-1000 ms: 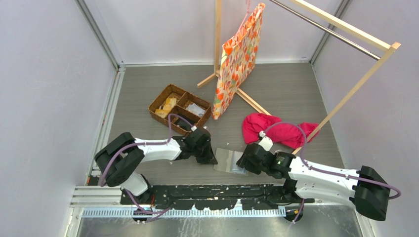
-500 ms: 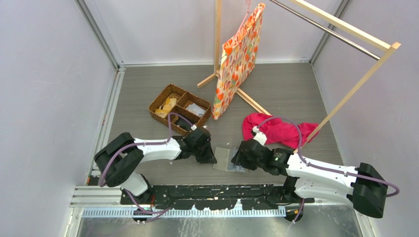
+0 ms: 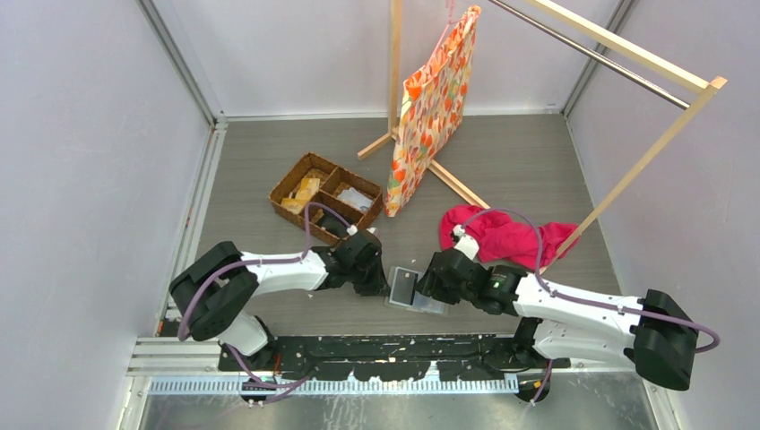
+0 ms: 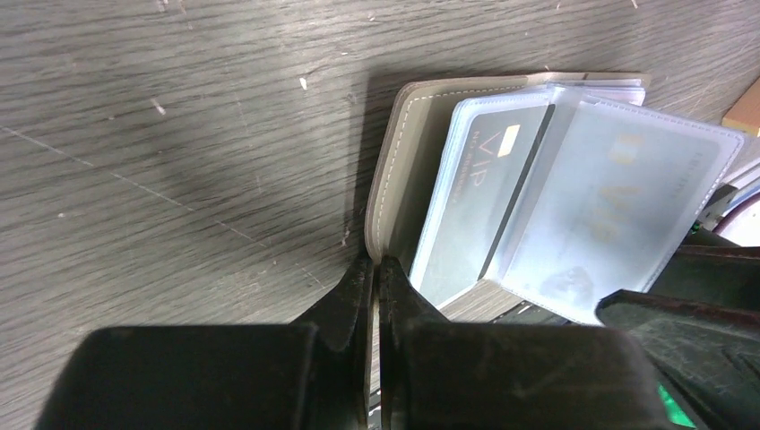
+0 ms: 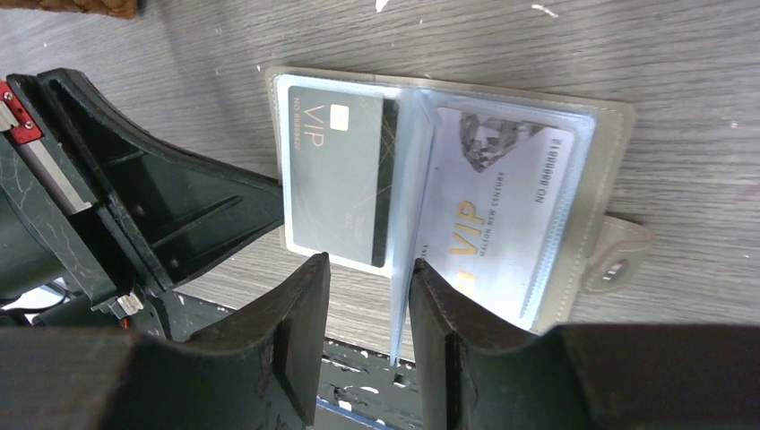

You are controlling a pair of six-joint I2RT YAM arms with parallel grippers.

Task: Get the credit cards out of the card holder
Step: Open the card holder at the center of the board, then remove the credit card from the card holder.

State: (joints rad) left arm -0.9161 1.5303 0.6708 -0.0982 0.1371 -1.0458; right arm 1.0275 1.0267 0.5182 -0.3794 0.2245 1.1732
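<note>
Credit cards (image 5: 336,179) sit in the clear sleeves of the card holder (image 3: 408,288), which lies spread open on the grey worktop (image 3: 538,161) just ahead of our arm bases, between both hands. Our left hand (image 4: 376,264) pinches one cover edge tight. Our right hand (image 5: 369,264), jaws partly open, straddles a loose sleeve leaf and grips nothing. The cards' long axis runs roughly front to back. Beyond lie a wicker basket (image 3: 327,197), a red cloth (image 3: 502,235) and a wooden rack (image 3: 627,63).
</note>
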